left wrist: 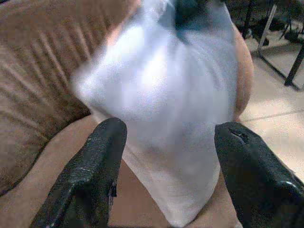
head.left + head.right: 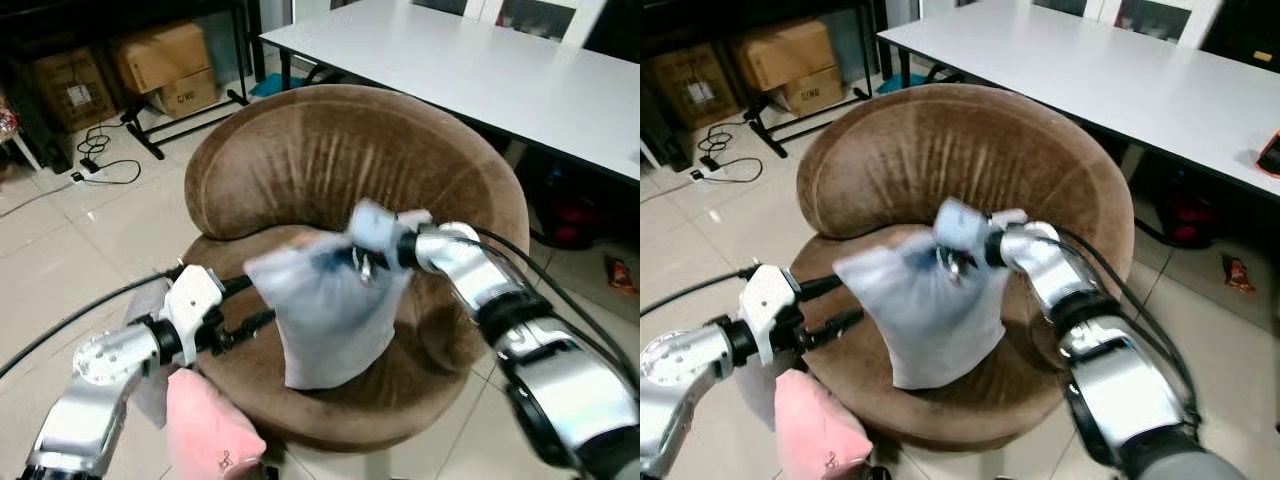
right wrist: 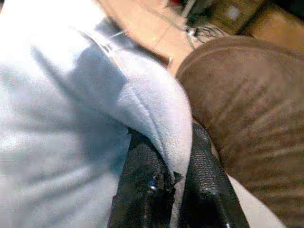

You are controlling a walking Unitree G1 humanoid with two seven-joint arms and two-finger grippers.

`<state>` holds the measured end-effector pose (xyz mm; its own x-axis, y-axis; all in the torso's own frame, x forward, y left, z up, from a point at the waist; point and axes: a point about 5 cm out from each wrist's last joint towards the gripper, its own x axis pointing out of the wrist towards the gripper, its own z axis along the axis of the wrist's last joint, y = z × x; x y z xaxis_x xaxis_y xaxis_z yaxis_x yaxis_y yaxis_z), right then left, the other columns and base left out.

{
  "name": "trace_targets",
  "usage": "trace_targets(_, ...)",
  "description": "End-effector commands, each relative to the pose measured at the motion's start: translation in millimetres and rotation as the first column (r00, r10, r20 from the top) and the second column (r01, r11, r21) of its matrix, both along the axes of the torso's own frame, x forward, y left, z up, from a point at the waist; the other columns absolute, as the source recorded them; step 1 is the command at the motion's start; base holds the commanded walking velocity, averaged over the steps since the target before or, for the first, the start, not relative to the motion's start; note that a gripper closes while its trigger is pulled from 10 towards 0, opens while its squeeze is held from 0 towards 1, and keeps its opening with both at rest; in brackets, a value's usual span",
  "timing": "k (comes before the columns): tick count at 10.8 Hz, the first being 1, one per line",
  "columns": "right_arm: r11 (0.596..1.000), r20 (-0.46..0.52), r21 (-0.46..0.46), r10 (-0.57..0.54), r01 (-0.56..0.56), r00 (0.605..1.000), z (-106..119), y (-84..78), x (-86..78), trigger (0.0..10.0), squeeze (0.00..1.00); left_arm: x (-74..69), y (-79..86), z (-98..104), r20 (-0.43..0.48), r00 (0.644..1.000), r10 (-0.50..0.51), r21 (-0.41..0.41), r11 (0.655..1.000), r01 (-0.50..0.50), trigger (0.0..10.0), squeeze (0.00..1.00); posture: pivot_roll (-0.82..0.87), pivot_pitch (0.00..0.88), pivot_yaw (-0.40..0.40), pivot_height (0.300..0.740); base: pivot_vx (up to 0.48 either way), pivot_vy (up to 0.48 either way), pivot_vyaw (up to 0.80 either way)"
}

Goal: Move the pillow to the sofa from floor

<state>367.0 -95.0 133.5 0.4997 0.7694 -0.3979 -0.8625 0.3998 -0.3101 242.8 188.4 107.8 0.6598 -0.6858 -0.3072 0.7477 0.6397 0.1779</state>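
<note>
Behind brown sofa [image 2: 330, 170]: white table [image 2: 480, 70], boxes [image 2: 165, 60]; pillow [image 2: 330, 310] on seat.

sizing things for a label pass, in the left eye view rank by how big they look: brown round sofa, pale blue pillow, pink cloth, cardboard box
1. brown round sofa
2. pale blue pillow
3. pink cloth and cardboard box: look alike; the cloth is nearer, so unsure.

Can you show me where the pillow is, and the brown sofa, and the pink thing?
pillow [image 2: 330, 320], left eye view, middle of its pale blue front.
sofa [image 2: 330, 150], left eye view, on the brown backrest.
pink thing [image 2: 205, 425], left eye view, middle of the pink fabric.
</note>
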Motion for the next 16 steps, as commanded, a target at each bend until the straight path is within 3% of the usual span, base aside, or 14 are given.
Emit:
trace_targets(1, 0.986, -0.01, 0.11, -0.126, 0.126, 0.992, 18.0, -7.9, 12.7, 0.0, 0.0, -0.9, -4.4, 1.5, 0.006, 1.0, -0.011, 0.022, 1.0, 0.011, 10.0, 1.0, -0.02, 0.0, -0.015, 0.74, 0.0, 0.0, 0.0)
trace_targets(2, 0.94, -0.107, 0.181, -0.273, 0.289, 0.956, 21.5, -19.0, 20.9, 0.0, 0.0, -2.6, -7.1, 2.3, 0.002, 1.0, -0.005, 0.022, 1.0, 0.005, 10.0, 1.0, -0.01, 0.0, -0.022, 0.74, 0.0, 0.0, 0.0)
trace_targets(3, 0.91, -0.158, 0.212, -0.327, 0.355, 0.932, 22.3, -23.5, 23.3, 0.0, 0.0, -3.8, -8.1, 2.8, -0.003, 1.0, -0.003, 0.021, 1.0, 0.003, 10.0, 1.0, -0.01, 0.0, -0.026, 0.74, 0.0, 0.0, 0.0)
trace_targets(5, 0.664, -0.467, 0.324, -0.507, 0.674, 0.724, 14.7, -33.2, 29.0, 0.0, 0.0, -10.7, -11.5, -4.6, -0.061, 0.998, -0.018, 0.049, 0.999, 0.021, 10.0, 1.0, 0.0, 0.0, -0.034, 0.74, 0.0, 0.0, 0.0)
trace_targets(6, 0.626, -0.499, 0.323, -0.525, 0.71, 0.69, 13.1, -34.0, 29.3, 0.0, 0.0, -11.7, -11.6, -6.3, -0.074, 0.997, -0.02, 0.058, 0.998, 0.025, 10.0, 1.0, 0.0, 0.0, -0.035, 0.74, 0.0, 0.0, 0.0)
trace_targets(7, 0.54, -0.56, 0.296, -0.571, 0.788, 0.601, 6.6, -35.0, 28.6, 0.0, 0.0, -13.4, -11.3, -9.3, -0.095, 0.995, -0.026, 0.076, 0.997, 0.034, 10.0, 1.0, 0.0, 0.0, -0.036, 0.74, 0.0, 0.0, 0.0)
trace_targets(8, 0.441, -0.628, 0.25, -0.604, 0.862, 0.491, -0.8, -35.2, 27.0, 2.4, 0.0, -14.3, -12.0, -10.2, -0.107, 0.994, -0.031, 0.078, 0.996, 0.039, 10.0, 1.0, 0.0, 0.0, -0.035, 0.74, 0.0, 0.0, 0.0)
trace_targets(9, 0.328, -0.669, 0.204, -0.641, 0.922, 0.376, -4.0, -37.1, 26.9, 2.4, 0.0, -14.2, -13.2, -10.0, -0.108, 0.994, -0.033, 0.078, 0.996, 0.042, 10.0, 1.0, 0.01, 0.0, -0.037, 0.74, 0.0, 0.0, 0.0)
trace_targets(10, 0.261, -0.671, 0.19, -0.67, 0.946, 0.319, -2.0, -39.7, 28.5, 1.9, 0.0, -14.3, -13.8, -9.3, -0.107, 0.994, -0.032, 0.081, 0.996, 0.041, 10.0, 1.0, 0.01, 0.0, -0.043, 0.74, 0.0, 0.0, 0.0)
trace_targets(11, 0.175, -0.67, 0.195, -0.695, 0.965, 0.262, 2.7, -45.3, 31.2, 0.0, 0.0, -14.9, -13.2, -7.3, -0.1, 0.995, -0.025, 0.083, 0.996, 0.033, 10.0, 1.0, 0.02, 0.0, -0.054, 0.74, 0.0, 0.0, 0.0)
trace_targets(12, 0.098, -0.666, 0.202, -0.715, 0.974, 0.211, 8.0, -53.5, 33.5, 0.0, 0.0, -16.6, -11.3, -6.5, -0.097, 0.995, -0.018, 0.085, 0.996, 0.026, 10.0, 1.0, 0.02, 0.0, -0.063, 0.74, 0.0, 0.0, 0.0)
trace_targets(14, -0.016, -0.656, 0.185, -0.746, 0.983, 0.112, 15.1, -65.5, 35.4, 0.0, 0.0, -18.5, -12.8, -4.0, -0.093, 0.995, -0.018, 0.077, 0.997, 0.025, 10.0, 1.0, 0.02, 0.0, -0.075, 0.74, 0.0, 0.0, 0.0)
trace_targets(15, -0.042, -0.655, 0.182, -0.75, 0.982, 0.089, 18.0, -67.7, 36.3, 0.0, 0.0, -19.2, -18.7, 1.0, -0.084, 0.996, -0.028, 0.019, 0.999, 0.029, 10.0, 1.0, 0.02, 0.0, -0.082, 0.74, 0.0, 0.0, 0.0)
trace_targets(16, -0.003, -0.664, 0.173, -0.739, 0.985, 0.114, 16.3, -60.7, 36.0, 0.0, 0.0, -20.3, -25.7, 5.1, -0.081, 0.996, -0.048, -0.035, 0.998, 0.046, 10.0, 1.0, 0.01, 0.0, -0.086, 0.74, 0.0, 0.0, 0.0)
